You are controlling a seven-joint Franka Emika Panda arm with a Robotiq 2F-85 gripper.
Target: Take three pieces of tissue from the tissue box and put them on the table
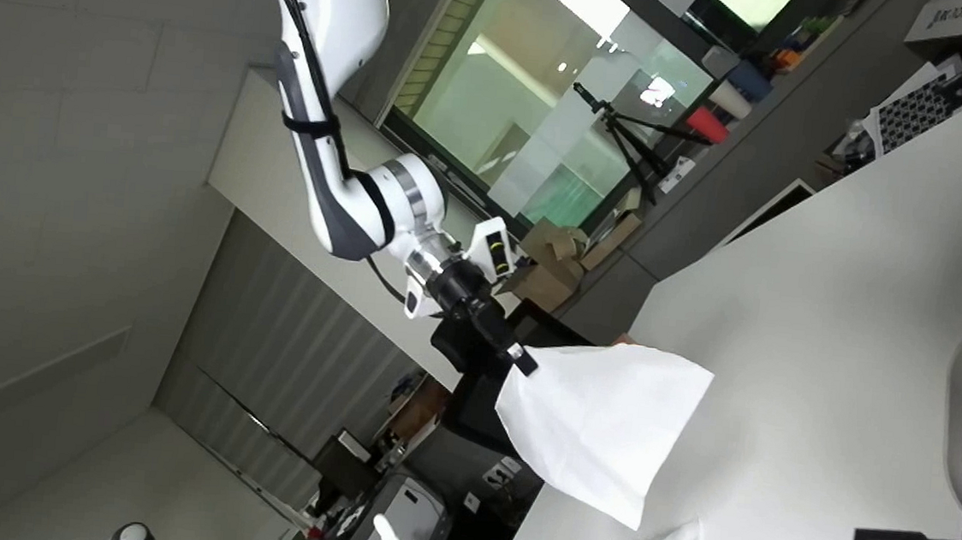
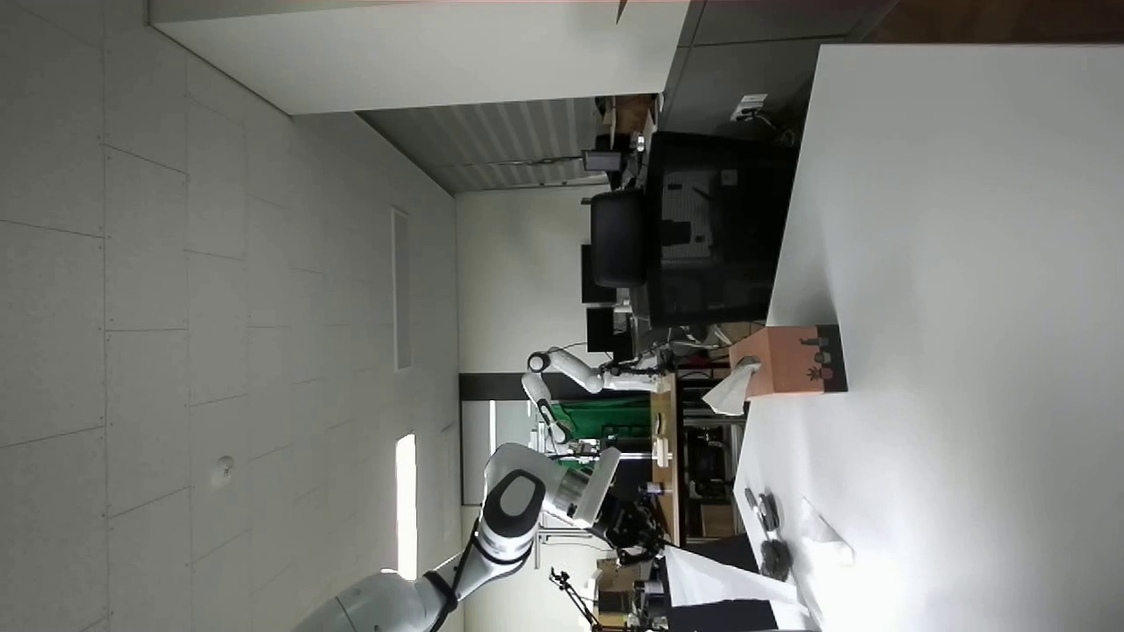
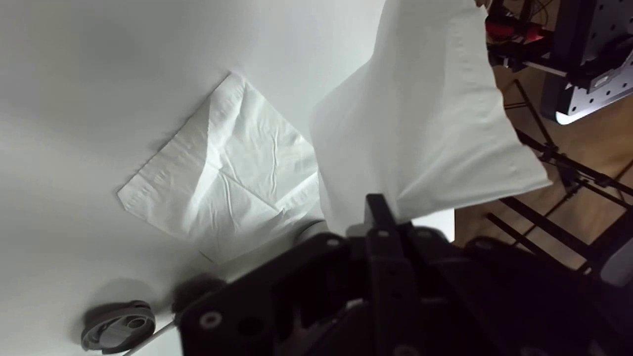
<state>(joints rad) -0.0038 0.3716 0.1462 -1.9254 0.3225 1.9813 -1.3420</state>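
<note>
Wrist view: we see the gripper closed on the hanging tissue by one edge, presumably so it lands flat; at its nine o'clock the creased tissue lies on the table.

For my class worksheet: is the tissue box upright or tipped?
Upright: an exterior view shows the box standing on the table, tissue poking from its top.

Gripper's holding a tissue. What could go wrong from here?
1. The held tissue shows partly against the floor in the wrist view; released here, it might slide off the table.
2. It could settle over the lying tissue, leaving the two overlapped.
3. The box might shift or tip on a later pull; nothing visible holds it down.
</note>
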